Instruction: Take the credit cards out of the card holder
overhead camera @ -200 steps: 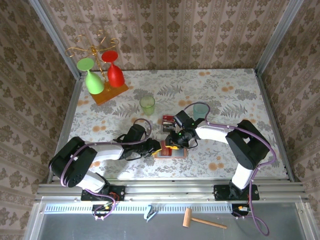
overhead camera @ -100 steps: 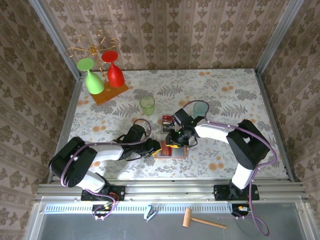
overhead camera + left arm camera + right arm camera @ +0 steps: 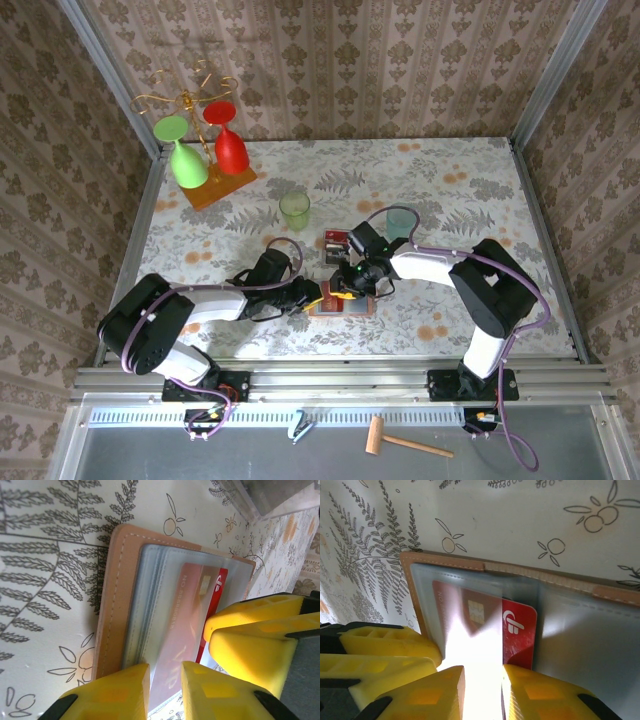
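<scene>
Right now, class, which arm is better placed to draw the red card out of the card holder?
Right. The right pincer straddles the red card, which is already partly out of its pocket. The left pincer is part open over the card holder.

Right gripper (image 3: 345,292): was shifted slightly leftward over the card holder (image 3: 348,305).
Right jaws: were narrowed a little at the red card (image 3: 519,630) edge.

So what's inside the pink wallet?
A red card sits in a clear pocket of the card holder, one end poking out. Glare and the yellow fingers hide anything else.
</scene>
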Robot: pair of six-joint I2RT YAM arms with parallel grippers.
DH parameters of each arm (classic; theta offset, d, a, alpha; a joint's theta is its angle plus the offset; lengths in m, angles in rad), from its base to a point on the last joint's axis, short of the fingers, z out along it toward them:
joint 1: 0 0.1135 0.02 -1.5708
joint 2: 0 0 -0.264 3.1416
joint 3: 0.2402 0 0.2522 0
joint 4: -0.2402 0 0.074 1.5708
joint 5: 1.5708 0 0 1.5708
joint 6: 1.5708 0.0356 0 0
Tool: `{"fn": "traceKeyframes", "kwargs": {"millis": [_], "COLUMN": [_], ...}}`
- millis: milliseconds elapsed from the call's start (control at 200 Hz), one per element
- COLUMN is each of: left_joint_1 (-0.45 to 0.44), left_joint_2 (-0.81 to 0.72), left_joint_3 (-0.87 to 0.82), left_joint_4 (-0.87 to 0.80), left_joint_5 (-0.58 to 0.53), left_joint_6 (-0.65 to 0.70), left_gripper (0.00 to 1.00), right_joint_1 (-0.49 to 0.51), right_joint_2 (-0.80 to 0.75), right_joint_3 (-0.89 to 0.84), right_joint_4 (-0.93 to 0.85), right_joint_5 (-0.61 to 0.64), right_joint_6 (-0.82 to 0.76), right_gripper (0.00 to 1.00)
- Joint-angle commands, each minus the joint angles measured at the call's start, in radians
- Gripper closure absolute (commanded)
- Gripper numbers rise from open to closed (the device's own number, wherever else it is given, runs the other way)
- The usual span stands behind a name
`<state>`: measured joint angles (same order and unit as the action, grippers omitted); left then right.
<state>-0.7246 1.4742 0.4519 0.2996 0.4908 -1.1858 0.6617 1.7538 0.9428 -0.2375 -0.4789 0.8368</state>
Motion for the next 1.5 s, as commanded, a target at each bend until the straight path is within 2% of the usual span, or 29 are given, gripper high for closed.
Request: {"fn": "traceKeyframes", "kwargs": {"millis": [0, 335, 655, 1080, 1495], "left_joint_1": [0.001, -0.01, -0.012, -0.012, -0.016], "left_joint_2": [-0.019, -0.031, -0.044, -0.042, 0.049], "left_joint_3": [-0.025, -0.028, -0.005, 0.117, 0.166], "left_joint_4": [-0.03, -0.039, -0.056, -0.156, -0.162], "left_joint_5": [-0.02, -0.032, -0.035, -0.021, 0.007], "left_joint_6": [-0.006, -0.011, -0.011, 0.05, 0.078], "left_gripper": [0.76, 0.76, 0.76, 0.76, 0.83], "right_joint_1": [0.006, 0.003, 0.003, -0.005, -0.024], "right_joint_2": [0.018, 0.013, -0.017, -0.072, -0.108], "right_joint_3": [-0.01, 0.03, 0.038, -0.01, -0.075], "right_joint_4": [-0.02, -0.113, -0.102, -0.062, -0.026], "right_joint_5": [0.011, 0.071, 0.059, 0.041, 0.048], "right_joint_6": [-0.01, -0.071, -0.071, -0.044, -0.016], "right_gripper": [0.73, 0.73, 0.73, 0.72, 0.73]}}
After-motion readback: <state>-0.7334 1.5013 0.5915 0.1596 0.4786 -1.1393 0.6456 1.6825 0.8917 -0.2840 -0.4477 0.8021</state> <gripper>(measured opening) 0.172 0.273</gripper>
